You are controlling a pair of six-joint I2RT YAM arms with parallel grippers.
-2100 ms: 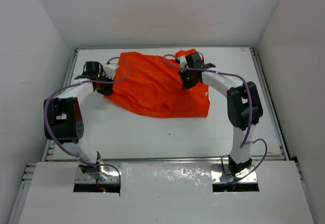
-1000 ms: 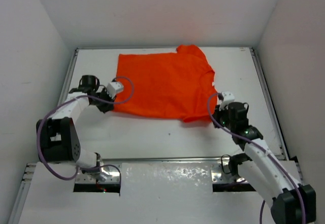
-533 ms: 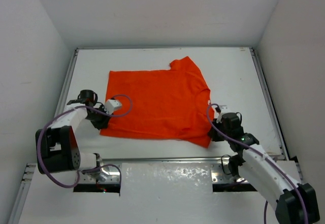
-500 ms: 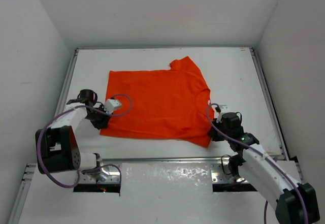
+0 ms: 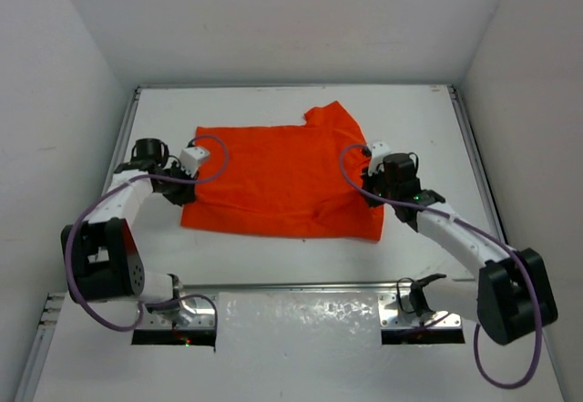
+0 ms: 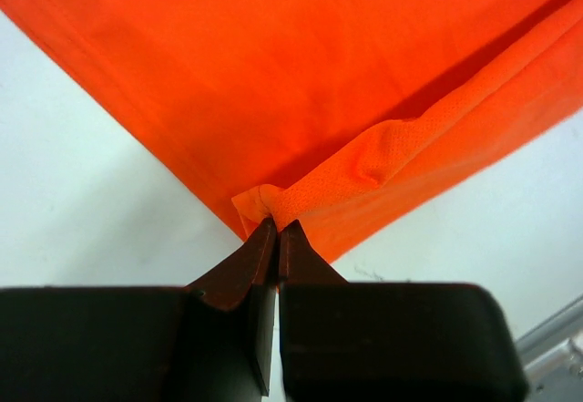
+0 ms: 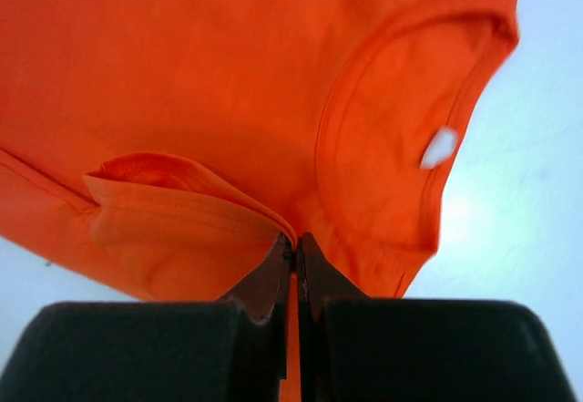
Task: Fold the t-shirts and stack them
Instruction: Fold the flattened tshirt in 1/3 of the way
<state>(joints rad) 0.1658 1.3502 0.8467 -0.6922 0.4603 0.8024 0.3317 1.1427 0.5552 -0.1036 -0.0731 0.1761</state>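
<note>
The flat white table [image 5: 273,256] is sitting between plain white walls [image 5: 301,19]. One bright orange-red short-sleeved cloth t-shirt [image 5: 273,179] is lying spread across the middle of the table, with one sleeve pointing toward the far edge. Two white-and-black arms are flanking it, the left arm [image 5: 123,203] and the right arm [image 5: 460,236]. Each is trailing one looping purple cable [image 5: 91,229], and their wrists are covering the shirt's side edges in the overhead view. The left gripper [image 6: 276,231] is pinching a bunched corner of the shirt with its jaws fully closed. The right gripper [image 7: 293,241] is likewise clamping a folded edge just beside the neck opening. Only the right wrist view is showing the stitched collar [image 7: 330,138] and a small white tag [image 7: 440,147] inside it. Only the overhead view is showing the shirt's whole outline.
</note>
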